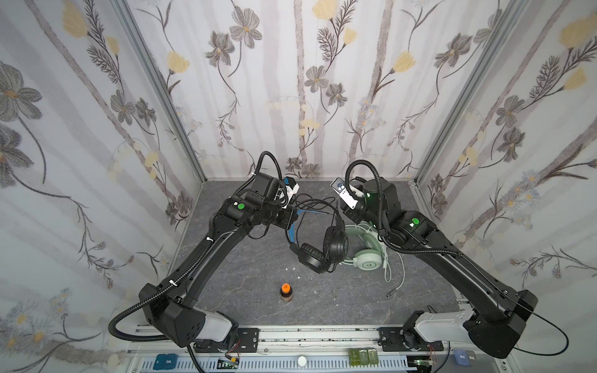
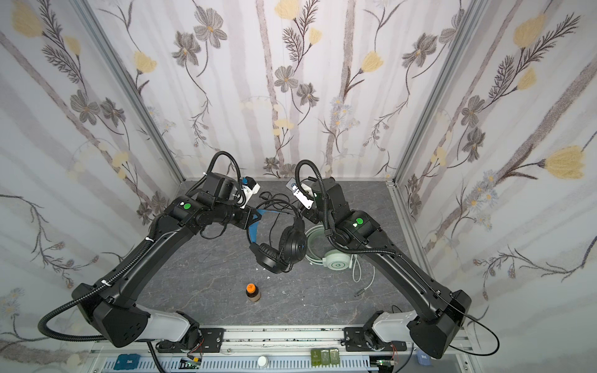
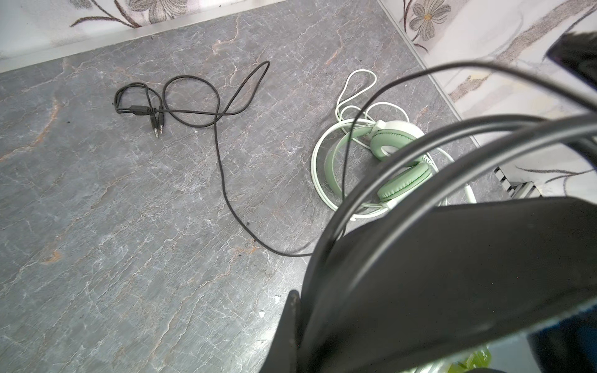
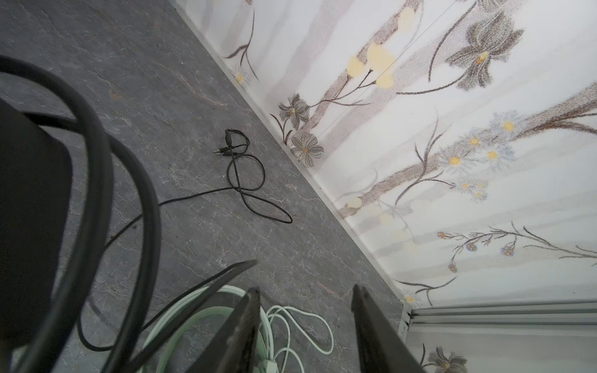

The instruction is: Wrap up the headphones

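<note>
- Standing upright nearest the front rail is the small orange-capped bottle (image 1: 286, 292). It is well apart from both headsets and is judged no part of the job.
- The mint green headset (image 1: 366, 255) lies flat on the grey stone-look table (image 1: 226, 300), under the right forearm. Its white-green cable (image 1: 392, 271) sprawls loose toward the front, so this headset is judged not yet wrapped.
- The black headset (image 1: 323, 252) hangs just left of the green one with its ear cups low. Whether the lower cup touches the table cannot be told.
- The left gripper (image 1: 288, 222) is clamped tight on the blue-lined headband (image 1: 292, 232). It is judged to hold the band clear of the table so that cable can pass round it.
- The black cable (image 3: 420, 155) shows only one thin strand by the headband's twin tubes in the left wrist view, so wrapping of this headset is judged not yet begun.
- The right gripper (image 4: 305, 319) has its jaws partly apart with nothing between them. It sits above the green band and cable and just beside the black loops, and is judged free to fetch slack.
- The loose tail (image 3: 223, 181) of the black cable runs from the headband across the table toward the back wall, crossing itself in a loop.
- The twin plugs (image 3: 157, 124) lie at the far end of the tail, near the wall, unwound. The crossed loop is judged liable to snag when drawn in.
</note>
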